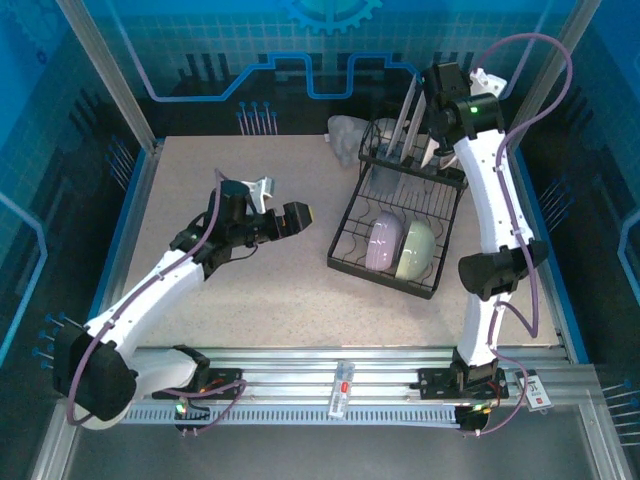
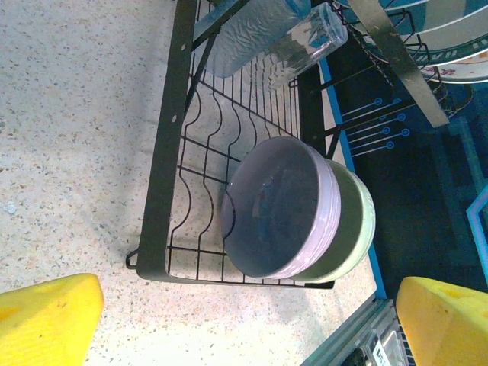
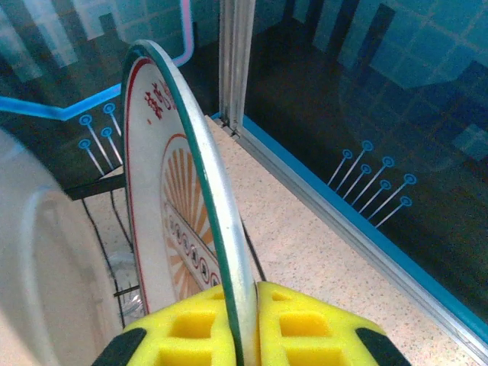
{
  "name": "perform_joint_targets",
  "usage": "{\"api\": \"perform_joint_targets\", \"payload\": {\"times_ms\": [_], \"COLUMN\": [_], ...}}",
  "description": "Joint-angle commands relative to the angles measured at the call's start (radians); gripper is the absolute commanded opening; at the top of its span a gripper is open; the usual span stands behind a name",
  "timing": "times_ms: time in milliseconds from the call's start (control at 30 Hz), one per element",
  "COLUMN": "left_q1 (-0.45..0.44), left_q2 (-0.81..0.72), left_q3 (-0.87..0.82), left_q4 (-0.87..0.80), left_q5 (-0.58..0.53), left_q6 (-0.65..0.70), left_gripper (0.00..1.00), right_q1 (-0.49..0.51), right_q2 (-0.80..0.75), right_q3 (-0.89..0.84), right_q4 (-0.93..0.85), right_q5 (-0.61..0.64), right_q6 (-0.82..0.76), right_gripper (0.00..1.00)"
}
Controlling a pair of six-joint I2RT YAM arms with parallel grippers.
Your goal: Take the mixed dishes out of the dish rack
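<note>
Speckled table (image 1: 270, 300), blue walls (image 1: 200, 50) around; a small, perhaps plastic, tag (image 1: 341, 388) on the front rail (image 1: 270, 365).

A robotics lab test cell, shown by its aluminium-profile frame (image 1: 300, 358), blue circuit-print wall panels (image 1: 300, 50) and speckled tabletop (image 1: 260, 290).

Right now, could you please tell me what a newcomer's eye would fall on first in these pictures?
The right gripper pinches the rim of an upright plate at the far end of the dish rack. At its near end, a lavender bowl and pale green bowl stand nested on edge.
</note>
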Motion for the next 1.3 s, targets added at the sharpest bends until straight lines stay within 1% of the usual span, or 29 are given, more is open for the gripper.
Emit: {"api": "perform_joint_targets", "payload": {"times_ms": [0, 133, 400, 600, 800, 1000, 1133, 1267], "left_q1": [-0.012, -0.026, -0.05, -0.057, -0.065, -0.075, -0.079, -0.078], "left_q2": [0.021, 0.032, 0.064, 0.089, 0.114, 0.119, 0.12, 0.134], "left_q3": [0.046, 0.053, 0.098, 0.115, 0.139, 0.138, 0.137, 0.151], "left_q4": [-0.063, -0.074, -0.115, -0.119, -0.129, -0.128, -0.125, -0.131], "left_q5": [0.037, 0.041, 0.036, 0.033, 0.036, 0.03, 0.025, 0.022], "left_q6": [0.025, 0.025, 0.051, 0.055, 0.067, 0.062, 0.061, 0.053], "left_gripper": [0.99, 0.99, 0.99, 0.99, 0.99, 0.99, 0.99, 0.99], "right_q1": [-0.005, -0.007, -0.005, 0.011, 0.021, 0.048, 0.056, 0.075], "right_q2": [-0.056, -0.091, -0.128, -0.19, -0.221, -0.274, -0.321, -0.373], "right_q3": [-0.035, -0.089, -0.141, -0.239, -0.282, -0.355, -0.399, -0.449], "right_q4": [0.062, 0.102, 0.155, 0.308, 0.373, 0.496, 0.547, 0.641], "right_q5": [0.049, 0.055, 0.13, 0.18, 0.199, 0.241, 0.248, 0.275], "right_q6": [0.047, 0.033, -0.036, -0.182, -0.259, -0.386, -0.429, -0.53], "right_gripper": [0.0, 0.0, 0.0, 0.0, 0.0, 0.0, 0.0, 0.0]}}
